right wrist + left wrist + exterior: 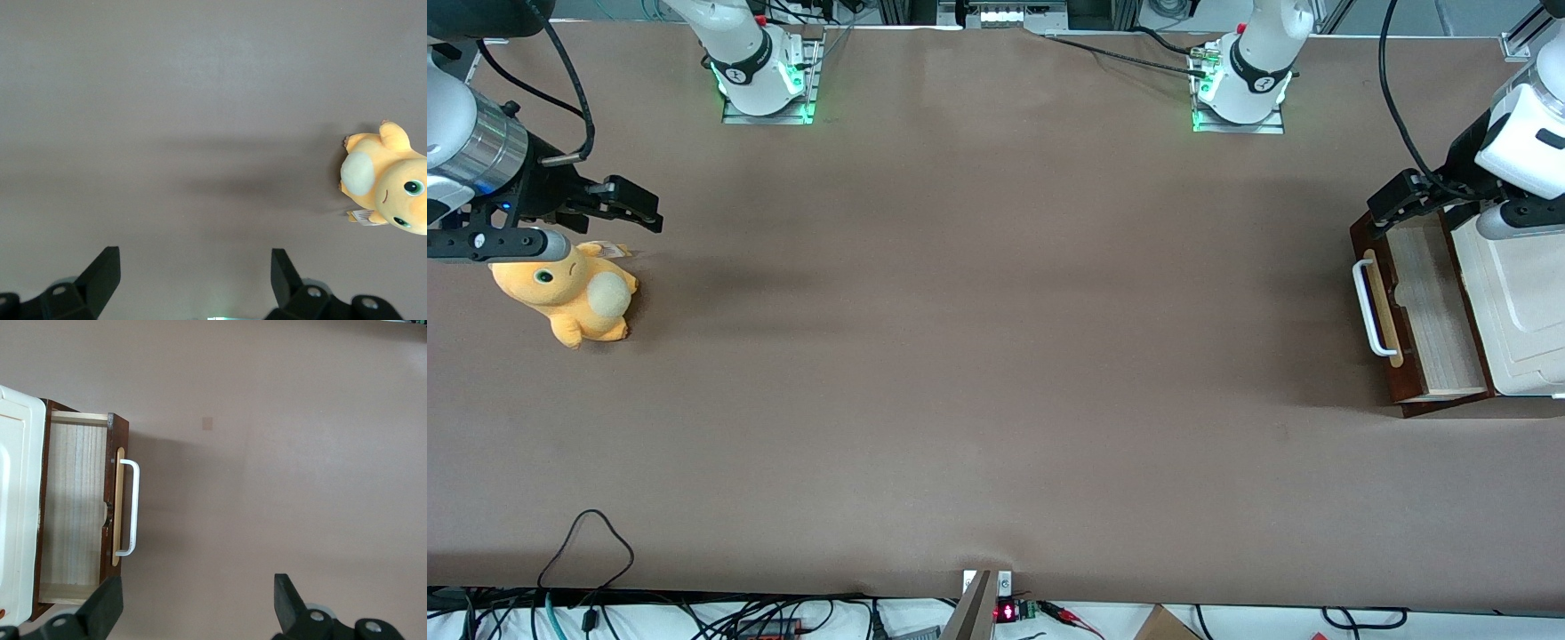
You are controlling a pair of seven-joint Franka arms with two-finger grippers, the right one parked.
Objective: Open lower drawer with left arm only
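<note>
The drawer point(1423, 311) sits at the working arm's end of the surface point(996, 356), already pulled well out from under the cream cabinet top point(1525, 302), with its pale wooden interior exposed. The white bar handle point(1369, 307) on its tan strip faces toward the middle of the surface, its long axis running across the drawer front, toward and away from the front camera.

The left arm point(1516, 142) hangs over the cabinet, and its gripper point(1392, 200) is raised above the drawer corner farther from the front camera, just beside the handle's end but touching nothing. In the wrist view the jaws of the gripper point(200, 610) stand wide apart and empty; the handle point(130, 508) lies off to one side of them, not between them, with the bar roughly parallel to the jaws' own length.

Judging from how far the interior shows, the opening looks largely done. If more travel is wanted, the jaws would need to shift sideways to straddle the bar, then draw it toward the middle of the surface, at right angles to the bar.

There is broad bare surface in front of the drawer for that pull. The plush toy point(569, 293) lies well apart, at the parked arm's end.
</note>
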